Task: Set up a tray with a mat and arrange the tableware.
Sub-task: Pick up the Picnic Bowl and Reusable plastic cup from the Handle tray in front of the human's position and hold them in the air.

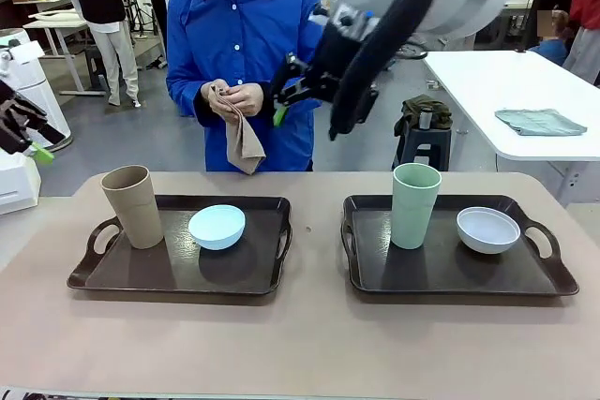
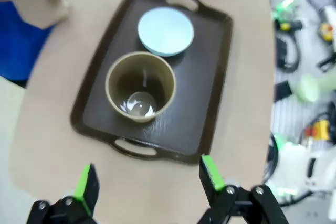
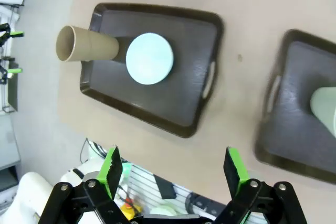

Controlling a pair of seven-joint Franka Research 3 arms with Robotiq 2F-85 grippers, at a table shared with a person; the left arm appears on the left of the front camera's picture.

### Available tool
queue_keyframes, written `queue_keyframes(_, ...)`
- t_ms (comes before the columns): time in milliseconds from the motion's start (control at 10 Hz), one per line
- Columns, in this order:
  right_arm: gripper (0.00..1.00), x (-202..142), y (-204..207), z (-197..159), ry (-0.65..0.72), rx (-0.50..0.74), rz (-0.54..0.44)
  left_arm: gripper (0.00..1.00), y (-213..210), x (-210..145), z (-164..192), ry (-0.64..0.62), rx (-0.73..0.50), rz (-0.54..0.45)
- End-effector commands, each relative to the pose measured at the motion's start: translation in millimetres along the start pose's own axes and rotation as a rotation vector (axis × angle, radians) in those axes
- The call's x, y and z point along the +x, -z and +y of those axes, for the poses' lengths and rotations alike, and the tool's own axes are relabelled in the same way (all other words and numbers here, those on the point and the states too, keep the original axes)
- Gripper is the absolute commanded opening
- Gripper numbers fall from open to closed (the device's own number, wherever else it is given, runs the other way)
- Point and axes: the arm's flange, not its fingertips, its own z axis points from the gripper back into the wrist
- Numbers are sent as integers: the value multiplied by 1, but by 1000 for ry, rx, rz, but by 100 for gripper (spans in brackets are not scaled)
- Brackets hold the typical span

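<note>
Left gripper (image 2: 148, 178) and right gripper (image 3: 173, 167) gape wide, empty. Tan tumbler (image 1: 133, 205) and blue bowl (image 1: 217, 227) sit on the lower-left tray (image 1: 141, 271) — likely best lifted straight up, clearing the rim, before the person's mat (image 1: 246, 147) goes down.

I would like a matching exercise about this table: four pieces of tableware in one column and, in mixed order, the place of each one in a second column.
Column 1
1. tan tumbler
2. white bowl
3. mint green tumbler
4. light blue bowl

Column 2
A. left tray, toward its right handle
B. right tray, toward its left handle
C. left tray, toward its left handle
D. right tray, toward its right handle

Pairs: 1-C, 2-D, 3-B, 4-A
</note>
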Motion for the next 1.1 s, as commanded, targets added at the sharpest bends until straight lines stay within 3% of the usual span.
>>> queue_keyframes(0, 100, 15, 26, 22, 32, -14, 16, 100, -2, -17, 8, 139, -88, 15)
queue_keyframes(200, 100, 28, 73, 32, 39, -52, 55, 100, 30, -12, 15, 245, -102, -39)
queue_keyframes(400, 100, 39, 112, 34, 62, -73, 64, 100, 60, -2, 23, 274, -87, -204)
queue_keyframes(600, 100, 46, 141, 26, 92, -62, 99, 100, 76, -1, 31, 238, -134, -201)
queue_keyframes(1000, 100, 44, 135, 10, 118, -6, 97, 100, 70, -5, 32, 230, -155, -179)
